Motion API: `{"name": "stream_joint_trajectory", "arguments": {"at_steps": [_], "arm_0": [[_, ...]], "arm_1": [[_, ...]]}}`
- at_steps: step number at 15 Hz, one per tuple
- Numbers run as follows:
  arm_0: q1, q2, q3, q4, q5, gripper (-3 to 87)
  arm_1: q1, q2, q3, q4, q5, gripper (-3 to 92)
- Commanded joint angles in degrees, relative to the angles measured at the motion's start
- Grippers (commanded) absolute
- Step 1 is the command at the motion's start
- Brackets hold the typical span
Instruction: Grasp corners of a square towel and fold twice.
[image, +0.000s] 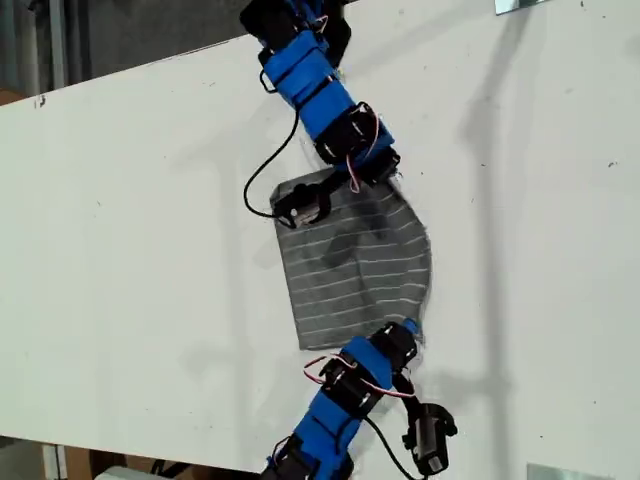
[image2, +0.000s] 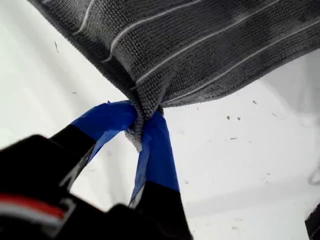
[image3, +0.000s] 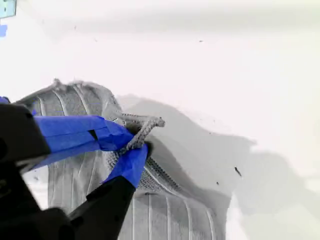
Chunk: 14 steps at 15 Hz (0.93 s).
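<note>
My first hand (image2: 145, 117) is clamped on one corner (image2: 139, 132) of the towel (image2: 200, 45). The cloth puckers into a small tuft between the blue fingertips and the rest spreads out beyond them, clear of the white table (image2: 240, 165) just there. I pinch only the tip, so that the edge hangs free and can follow the hand without dragging the whole sheet. My second hand (image3: 137, 142) is closed on a neighbouring corner (image3: 147, 122), which curls up over its lower finger. The striped cloth (image3: 165, 215) hangs creased from this hand and back towards its wrist, with bare table ahead of the fingertips. In the exterior view my first hand (image: 405, 332) and my second hand (image: 385, 168) sit at the two ends of one towel edge. That edge bows outward between them and looks slightly raised, while the far part of the towel (image: 330, 270) rests on the table (image: 130, 200). Holding both ends of the same side makes sense to me, as the two corners can then travel together and the crease should come out straight. I judge this to be the start of a fold, with the raised edge not yet carried over to the opposite side. The slack between the hands could let the middle sag and wrinkle
</note>
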Motion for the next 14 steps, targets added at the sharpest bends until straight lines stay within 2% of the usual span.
{"name": "stream_joint_trajectory", "arguments": {"at_steps": [1, 3, 10, 14], "arm_0": [[-5.19, 5.98, -0.18, 4.39, 0.26, 0.0], [-9.93, 10.37, 6.77, 5.01, -0.09, 0.0], [-24.79, 41.22, 49.22, -7.47, -2.37, 0.0], [-36.39, 45.88, 53.88, -6.15, 3.6, 0.0]], "arm_1": [[5.36, 8.35, -2.11, -0.62, -6.77, -0.1], [11.87, 13.97, 1.85, -2.11, -12.04, -0.1], [31.29, 20.3, 12.57, -9.4, -24.43, -0.1], [38.94, 21.09, 12.92, -11.16, -30.23, -0.1]]}}
